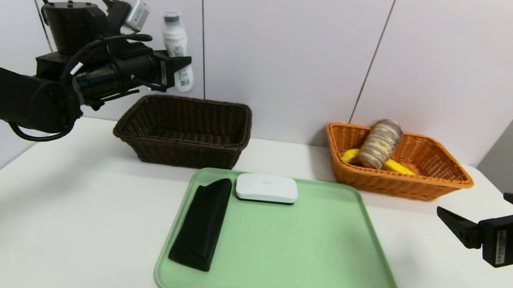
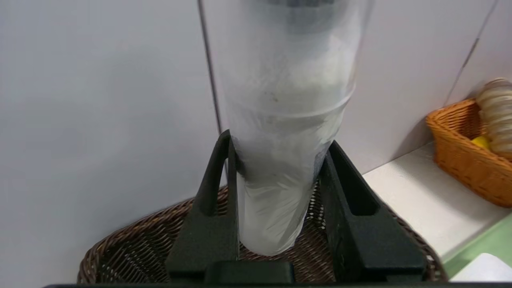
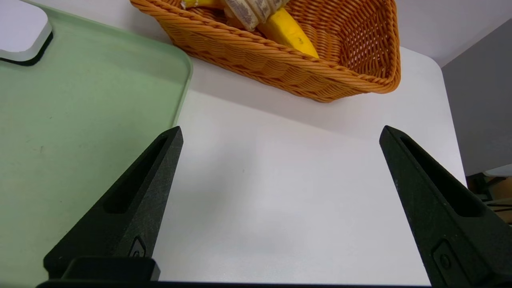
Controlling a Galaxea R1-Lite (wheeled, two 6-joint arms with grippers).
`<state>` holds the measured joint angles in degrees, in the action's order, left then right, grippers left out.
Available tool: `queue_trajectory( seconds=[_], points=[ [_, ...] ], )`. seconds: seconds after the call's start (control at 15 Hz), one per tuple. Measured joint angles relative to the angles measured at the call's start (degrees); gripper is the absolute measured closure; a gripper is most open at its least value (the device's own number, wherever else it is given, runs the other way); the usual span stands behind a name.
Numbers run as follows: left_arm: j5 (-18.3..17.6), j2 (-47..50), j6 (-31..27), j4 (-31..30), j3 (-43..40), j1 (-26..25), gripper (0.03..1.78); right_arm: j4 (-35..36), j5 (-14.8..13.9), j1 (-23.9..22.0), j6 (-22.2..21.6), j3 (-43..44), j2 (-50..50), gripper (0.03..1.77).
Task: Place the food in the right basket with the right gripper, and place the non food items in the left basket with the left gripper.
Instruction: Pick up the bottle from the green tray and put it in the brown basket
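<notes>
My left gripper (image 1: 178,68) is shut on the clear-white bottle (image 1: 176,46), held upright with its dark cap up, high above the near-left part of the dark brown left basket (image 1: 184,130). In the left wrist view the bottle (image 2: 280,120) sits between both black fingers (image 2: 216,200) over the brown basket (image 2: 132,248). The black pouch (image 1: 201,223) and the white flat device (image 1: 266,188) lie on the green tray (image 1: 301,257). The banana (image 1: 398,167) and the striped bread loaf (image 1: 379,143) rest in the orange right basket (image 1: 394,180). My right gripper (image 1: 473,214) hovers open and empty at the right, over bare table.
The white table (image 1: 59,198) carries the tray at its middle and both baskets at the back against a white panelled wall. In the right wrist view the tray's corner (image 3: 120,80) and the orange basket (image 3: 280,68) lie beyond the fingers.
</notes>
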<state>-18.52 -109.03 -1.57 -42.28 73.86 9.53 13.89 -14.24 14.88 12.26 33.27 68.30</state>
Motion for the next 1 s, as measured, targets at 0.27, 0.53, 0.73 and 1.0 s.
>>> queue_trajectory(
  seconds=[0.27,0.53,0.73,1.0],
  points=[
    [0.2,-4.3,-0.7,0.6,1.6,-1.9,1.21,0.0,0.0,0.0,0.0,-0.2,0.0,0.10],
    [0.2,-7.7,-4.3,0.8,1.6,-5.0,1.21,0.0,0.7,-0.1,-0.1,-0.1,0.1,0.10],
    [0.2,-9.0,-7.1,2.3,1.5,-6.5,1.21,0.0,0.7,-0.1,-0.8,-0.5,0.2,0.10],
    [0.2,-10.1,-11.9,4.0,1.6,-8.0,1.21,0.1,0.7,0.0,-0.9,-0.7,0.2,0.10]
  ],
)
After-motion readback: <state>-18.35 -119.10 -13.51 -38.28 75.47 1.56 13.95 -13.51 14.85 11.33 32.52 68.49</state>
